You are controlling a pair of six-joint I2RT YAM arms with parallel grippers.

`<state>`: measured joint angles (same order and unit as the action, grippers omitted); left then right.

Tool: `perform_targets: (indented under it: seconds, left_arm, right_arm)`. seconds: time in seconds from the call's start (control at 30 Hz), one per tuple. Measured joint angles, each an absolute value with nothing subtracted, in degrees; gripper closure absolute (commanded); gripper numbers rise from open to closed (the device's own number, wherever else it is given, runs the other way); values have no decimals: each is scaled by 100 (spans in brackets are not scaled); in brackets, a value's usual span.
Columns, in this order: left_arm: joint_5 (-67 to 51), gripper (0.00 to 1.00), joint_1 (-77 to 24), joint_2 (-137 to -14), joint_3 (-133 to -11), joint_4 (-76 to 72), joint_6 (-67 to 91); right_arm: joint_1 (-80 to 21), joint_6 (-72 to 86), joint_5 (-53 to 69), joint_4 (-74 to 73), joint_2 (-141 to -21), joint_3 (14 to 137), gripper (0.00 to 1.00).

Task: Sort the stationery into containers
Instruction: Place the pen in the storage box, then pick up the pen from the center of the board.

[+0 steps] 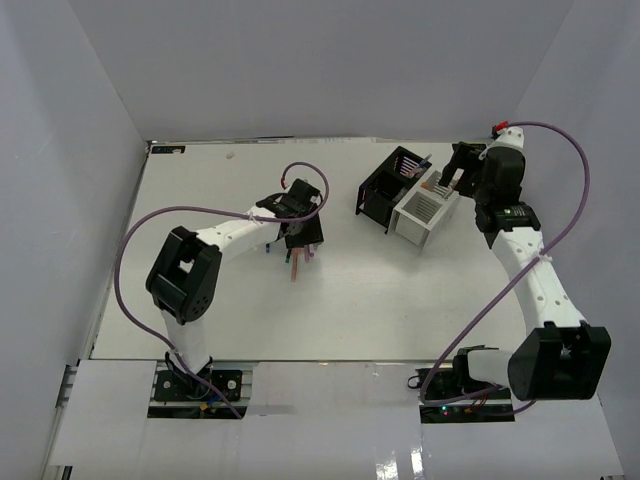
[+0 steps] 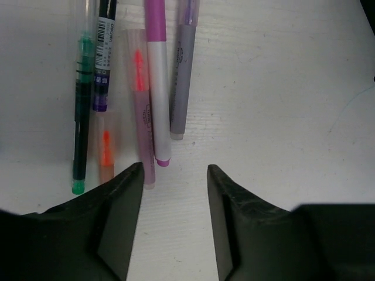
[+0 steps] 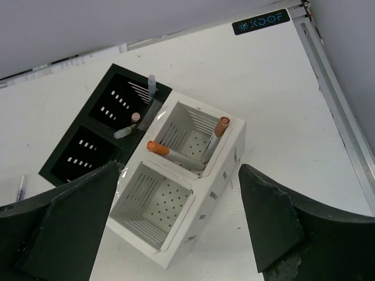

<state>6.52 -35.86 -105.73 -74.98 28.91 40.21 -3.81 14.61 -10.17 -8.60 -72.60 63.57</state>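
Several pens lie side by side on the table in the left wrist view: a green pen (image 2: 81, 126), a black and purple pen (image 2: 103, 55), a pink translucent pen (image 2: 140, 111), a white and magenta marker (image 2: 157, 88) and a grey marker (image 2: 183, 76). My left gripper (image 2: 174, 171) is open and empty, just short of their near ends; it also shows in the top view (image 1: 303, 240). My right gripper (image 3: 179, 170) is open and empty above the white box (image 3: 199, 222). Two orange-capped markers (image 3: 176, 155) stand in its far compartment. The black box (image 3: 88, 158) beside it holds at least three pens (image 3: 151, 91).
The two boxes stand together at the back right of the table, black (image 1: 382, 188) and white (image 1: 424, 210). The table's right edge has a metal rail (image 3: 334, 88). White walls enclose the table. A purple cable (image 1: 300, 170) loops over the left arm.
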Motion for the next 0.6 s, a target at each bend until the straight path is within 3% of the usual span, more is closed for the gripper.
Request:
perform_targets:
  seconds: [0.27,0.6]
  left_arm:
    - [915,61,-3730,-11039,-7931,3105,4010]
    - [1020,66,-3726,-11408,-8025,3301,3981]
  right_arm:
    - [-381,1546,-751,-919,-6508,5749,11]
    - [-381,1653,-515,-1037,-6388,5374,10]
